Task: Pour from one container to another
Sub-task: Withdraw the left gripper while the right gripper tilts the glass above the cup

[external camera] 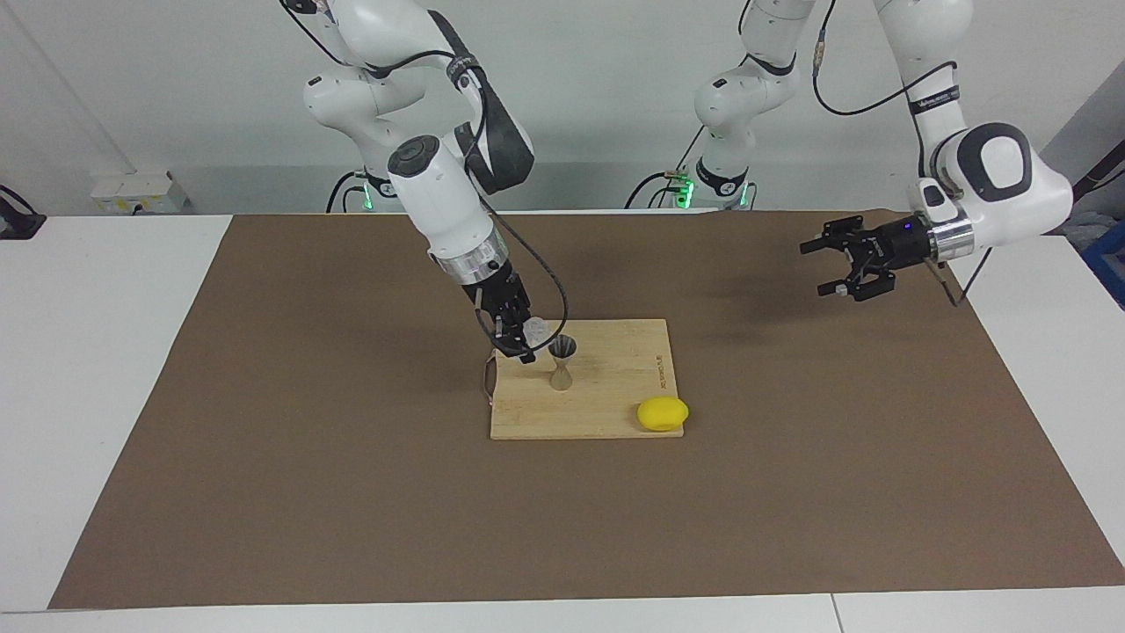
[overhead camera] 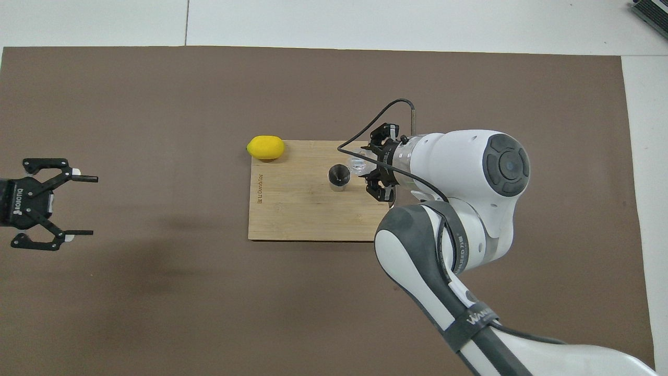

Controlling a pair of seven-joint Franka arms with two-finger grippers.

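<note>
Your right gripper (external camera: 525, 337), fingers pinching the tilted glass tumbler (external camera: 535, 329), could nudge the jigger (external camera: 562, 361) over; left gripper (external camera: 839, 260) draws back, fingers spread.

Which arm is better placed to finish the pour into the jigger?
Right. The right gripper holds the glass tumbler tilted beside the jigger on the cutting board; the left gripper hangs open, empty, over the mat, drawing back.
</note>
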